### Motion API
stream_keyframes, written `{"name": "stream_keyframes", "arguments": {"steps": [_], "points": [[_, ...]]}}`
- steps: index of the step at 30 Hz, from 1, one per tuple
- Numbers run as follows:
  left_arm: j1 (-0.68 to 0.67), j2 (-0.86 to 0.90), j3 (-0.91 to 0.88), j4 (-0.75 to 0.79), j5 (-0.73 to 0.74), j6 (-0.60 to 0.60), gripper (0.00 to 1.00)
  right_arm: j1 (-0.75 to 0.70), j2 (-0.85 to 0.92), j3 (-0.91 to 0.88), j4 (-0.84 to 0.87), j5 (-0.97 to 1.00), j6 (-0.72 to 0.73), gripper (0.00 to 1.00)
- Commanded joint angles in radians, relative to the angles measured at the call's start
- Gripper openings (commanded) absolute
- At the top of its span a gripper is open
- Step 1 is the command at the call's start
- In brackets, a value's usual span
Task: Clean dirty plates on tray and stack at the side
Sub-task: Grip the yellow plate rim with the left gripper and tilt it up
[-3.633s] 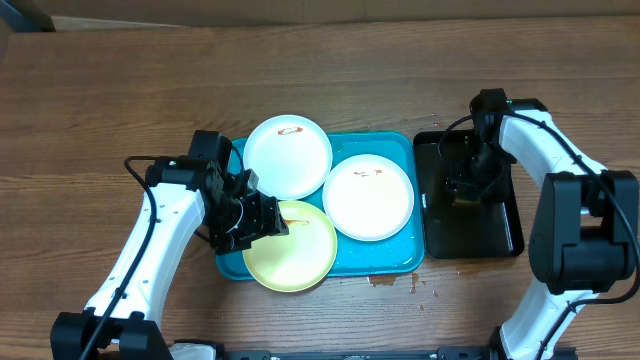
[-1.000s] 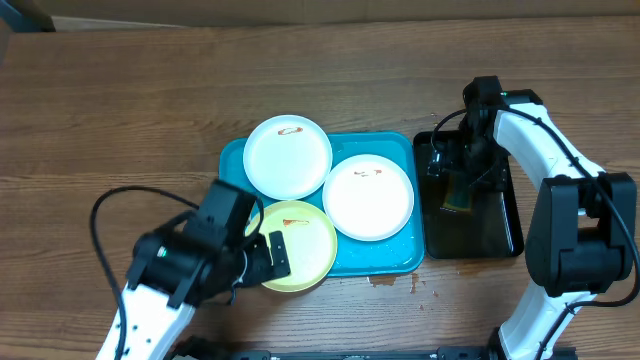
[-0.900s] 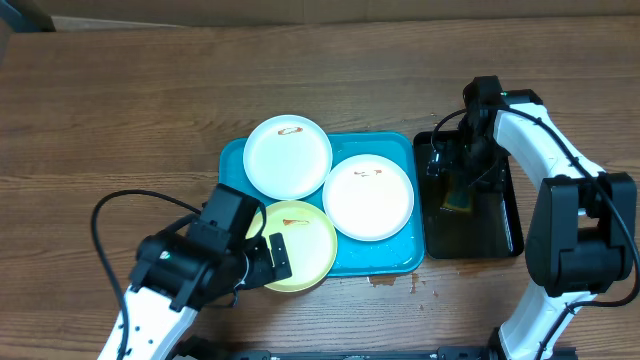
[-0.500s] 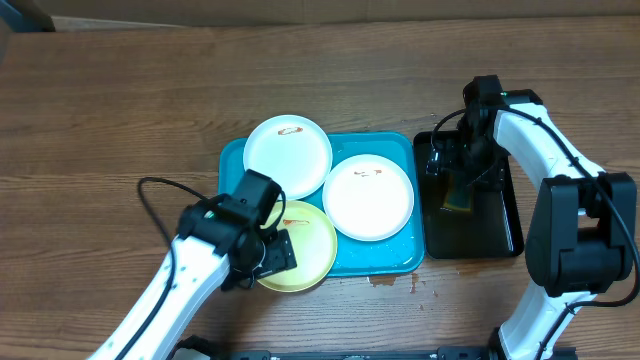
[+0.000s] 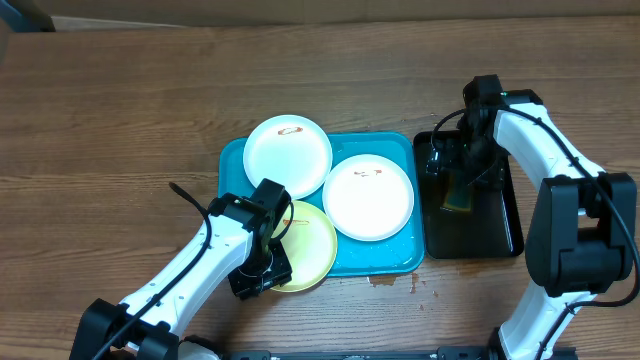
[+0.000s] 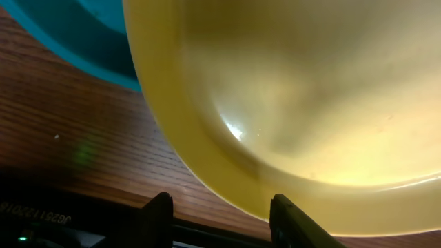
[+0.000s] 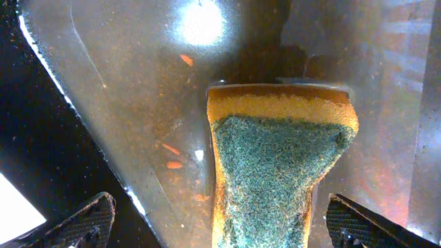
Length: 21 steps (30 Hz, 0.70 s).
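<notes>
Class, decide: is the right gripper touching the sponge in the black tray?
Apart. In the right wrist view the right gripper straddles the sponge with open fingers, black tray showing on both sides.

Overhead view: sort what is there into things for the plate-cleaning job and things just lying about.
For the job:
- yellow-green plate
- upper white plate
- right white plate
- blue tray under them
- sponge, probably for wiping
- black tray, which holds the sponge

Lying about:
- brown specks on the table, just in front of the blue tray
</notes>
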State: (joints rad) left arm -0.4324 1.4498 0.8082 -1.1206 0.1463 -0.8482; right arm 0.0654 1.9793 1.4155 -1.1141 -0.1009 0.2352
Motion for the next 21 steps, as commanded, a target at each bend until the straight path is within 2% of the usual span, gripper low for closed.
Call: {"name": "stream_keyframes", "arguments": {"steps": [1, 5, 11, 14, 16, 21], "points": [[-0.009, 0.003, -0.030, 0.022, 0.012, -0.066, 0.45, -0.002, -0.027, 0.011, 0.005, -0.005, 0.001, 1.00], [-0.009, 0.003, -0.070, 0.062, 0.019, -0.085, 0.42, -0.002, -0.027, 0.011, 0.010, -0.005, 0.001, 1.00], [-0.007, 0.003, -0.081, 0.089, 0.027, -0.091, 0.32, -0.002, -0.027, 0.011, 0.010, -0.005, 0.001, 1.00], [-0.007, 0.003, -0.081, 0.090, 0.027, -0.091, 0.20, -0.002, -0.027, 0.011, 0.009, -0.005, 0.001, 1.00], [-0.006, 0.003, -0.081, 0.089, 0.027, -0.087, 0.06, -0.002, -0.027, 0.011, 0.009, -0.005, 0.001, 1.00], [-0.006, 0.003, -0.078, 0.081, 0.008, -0.036, 0.04, -0.003, -0.027, 0.022, -0.010, -0.006, 0.000, 1.00]]}}
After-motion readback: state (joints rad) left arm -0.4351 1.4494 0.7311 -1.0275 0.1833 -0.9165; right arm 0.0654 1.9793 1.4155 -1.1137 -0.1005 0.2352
